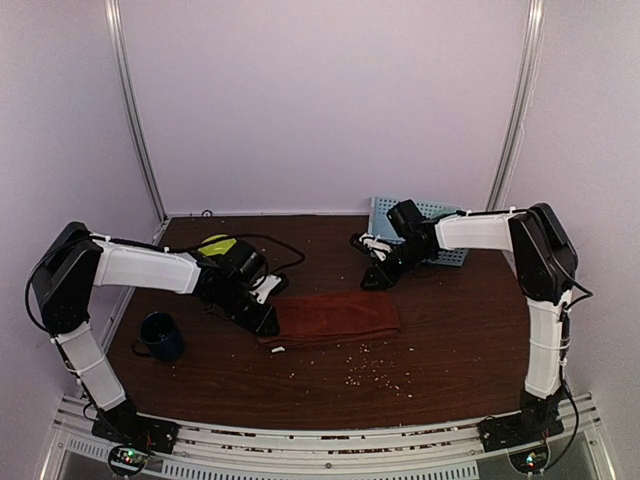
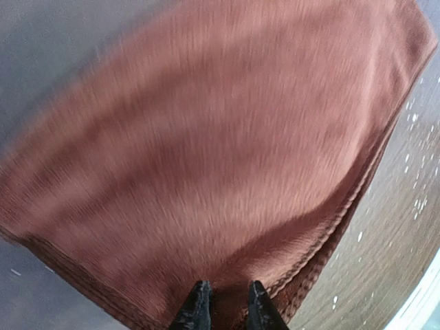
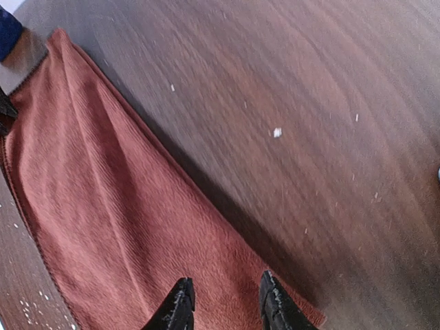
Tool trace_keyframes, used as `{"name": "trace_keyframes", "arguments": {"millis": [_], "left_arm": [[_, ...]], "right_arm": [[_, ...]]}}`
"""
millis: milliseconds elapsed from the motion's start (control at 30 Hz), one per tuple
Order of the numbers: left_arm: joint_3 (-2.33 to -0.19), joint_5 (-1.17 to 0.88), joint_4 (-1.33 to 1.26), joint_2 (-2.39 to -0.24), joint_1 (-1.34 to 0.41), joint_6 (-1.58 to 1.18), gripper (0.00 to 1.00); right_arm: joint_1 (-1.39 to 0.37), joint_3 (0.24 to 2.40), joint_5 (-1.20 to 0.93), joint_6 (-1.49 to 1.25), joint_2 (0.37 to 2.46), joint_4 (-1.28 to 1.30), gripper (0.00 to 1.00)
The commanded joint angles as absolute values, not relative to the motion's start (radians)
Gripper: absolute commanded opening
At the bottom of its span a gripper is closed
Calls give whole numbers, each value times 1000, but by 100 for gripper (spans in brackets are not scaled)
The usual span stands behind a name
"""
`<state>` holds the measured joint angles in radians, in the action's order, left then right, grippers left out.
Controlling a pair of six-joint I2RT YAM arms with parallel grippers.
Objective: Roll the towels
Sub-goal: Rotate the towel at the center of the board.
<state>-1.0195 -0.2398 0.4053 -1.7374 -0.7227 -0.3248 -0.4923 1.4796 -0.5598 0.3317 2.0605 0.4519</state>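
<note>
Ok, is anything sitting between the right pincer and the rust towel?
Nothing visible does. The right pincer hangs open by the far right corner of the rust towel, with the towel's edge right beneath its fingers; the blue basket lies behind it.

Left hand [image 1: 265, 317] low, fingers nearly together; right hand [image 1: 373, 277] hovering higher, fingers parted wider.
</note>
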Motion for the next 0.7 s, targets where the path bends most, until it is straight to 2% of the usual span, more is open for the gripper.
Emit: {"name": "trace_keyframes", "arguments": {"millis": [0,300,500,567,667], "left_arm": [[-971,-315,358,-1729,-725,-389,21],[-1079,-176,464,-1813,-701,-318,22],[-1354,-135,543,-1984,-629,-185,23],[-1443,-90,594,-2021,-618,-148,24],[-1515,-50,641,-2016,-613,-109,33]], "right_arm": [[-490,1433,-474,363,2066,477,34],[-474,1320,-429,362,2028,523,34],[-476,1155,-529,349,1891,586,34],[-480,1165,-601,384,1860,662,35],[-479,1237,-671,432,1819,781,35]]}}
